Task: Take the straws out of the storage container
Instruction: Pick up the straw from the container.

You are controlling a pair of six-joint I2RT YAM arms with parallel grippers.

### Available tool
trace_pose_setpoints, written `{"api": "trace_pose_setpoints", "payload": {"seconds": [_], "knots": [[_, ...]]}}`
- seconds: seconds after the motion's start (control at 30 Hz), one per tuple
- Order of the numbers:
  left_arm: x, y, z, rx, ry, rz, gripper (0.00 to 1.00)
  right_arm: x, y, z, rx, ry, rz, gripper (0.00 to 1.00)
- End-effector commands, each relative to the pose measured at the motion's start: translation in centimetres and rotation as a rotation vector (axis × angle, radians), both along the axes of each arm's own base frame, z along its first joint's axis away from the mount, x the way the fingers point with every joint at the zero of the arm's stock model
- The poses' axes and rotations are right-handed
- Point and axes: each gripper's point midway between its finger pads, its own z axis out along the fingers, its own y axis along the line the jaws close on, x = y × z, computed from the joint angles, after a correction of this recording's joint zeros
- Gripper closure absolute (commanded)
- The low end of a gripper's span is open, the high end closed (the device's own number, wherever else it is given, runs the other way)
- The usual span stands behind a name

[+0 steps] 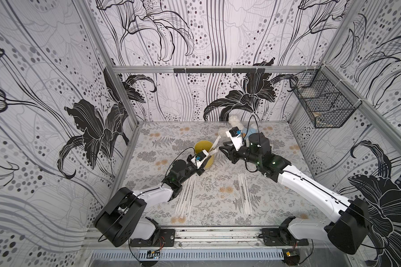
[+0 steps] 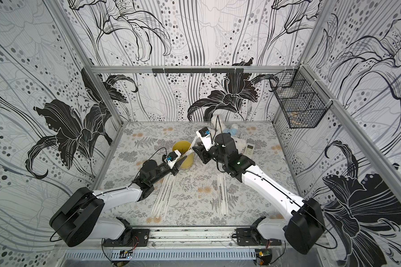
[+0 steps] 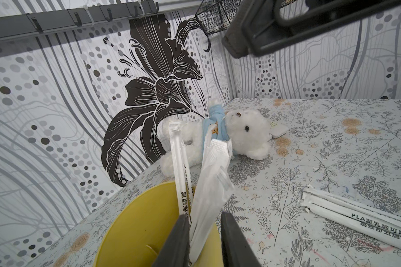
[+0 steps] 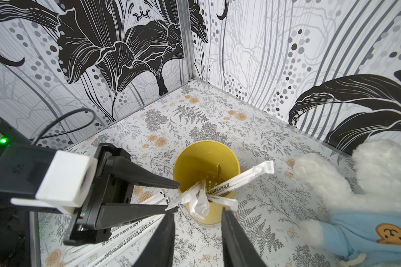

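By my reading, the job is somewhat over half done. Two lots of paper-wrapped straws already lie flat on the desk point(image 1: 218, 175). The left bundle point(image 1: 186, 196) is near and to the left, partly under the left arm. The right bundle point(image 1: 244, 191) is near and right of centre, well apart from the first.

A few straws point(image 4: 241, 175) are left in the yellow storage cup point(image 4: 204, 157), which stands upright a little left of the desk's middle. They lean on its right and near rim with their ends above the lip. One slants out to the right, toward the teddy bear point(image 3: 245, 131) lying at the far side. Crumpled wrapper ends overlap, so the count is unsure; four or so. Nothing else shows inside the cup.

The left tool point(image 3: 204, 216) sits at the cup's near rim, about half open, its jaws either side of some leaning straws. The wrappers touch one jaw and a gap shows at the other, so I judge it has no firm hold. The right tool point(image 4: 198, 212) hovers just right of the cup, jaws half apart and empty.

A black wire basket point(image 1: 322, 101) hangs on the right wall, toward the far side. Pale things lie in its bottom, too small to name.

What is left is to close on the last straws, lift them clear and lay them down.
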Motion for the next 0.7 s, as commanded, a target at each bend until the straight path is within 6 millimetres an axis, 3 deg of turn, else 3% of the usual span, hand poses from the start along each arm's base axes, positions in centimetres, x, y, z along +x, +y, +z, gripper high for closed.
{"api": "trace_pose_setpoints", "payload": {"seconds": [0.0, 0.1, 0.23, 0.3, 0.67], "knots": [[0.5, 0.1, 0.8, 0.005, -0.027, 0.020, 0.71, -0.3, -0.4, 0.1, -0.008, -0.028, -0.008, 0.63], [0.5, -0.7, 0.8, 0.011, -0.027, 0.013, 0.73, -0.2, -0.4, 0.0, -0.010, -0.026, -0.008, 0.63], [1.1, -0.9, 0.7, 0.020, -0.033, 0.045, 0.95, -0.3, -0.5, -0.1, -0.013, -0.025, -0.009, 0.65], [1.0, -0.7, 0.9, 0.019, -0.044, 0.056, 0.99, -0.5, -0.6, 0.2, -0.011, -0.033, -0.010, 0.66], [0.2, -0.1, 2.9, 0.028, -0.073, 0.070, 0.97, -0.7, -1.4, 0.6, -0.012, -0.059, -0.035, 0.66]]}}
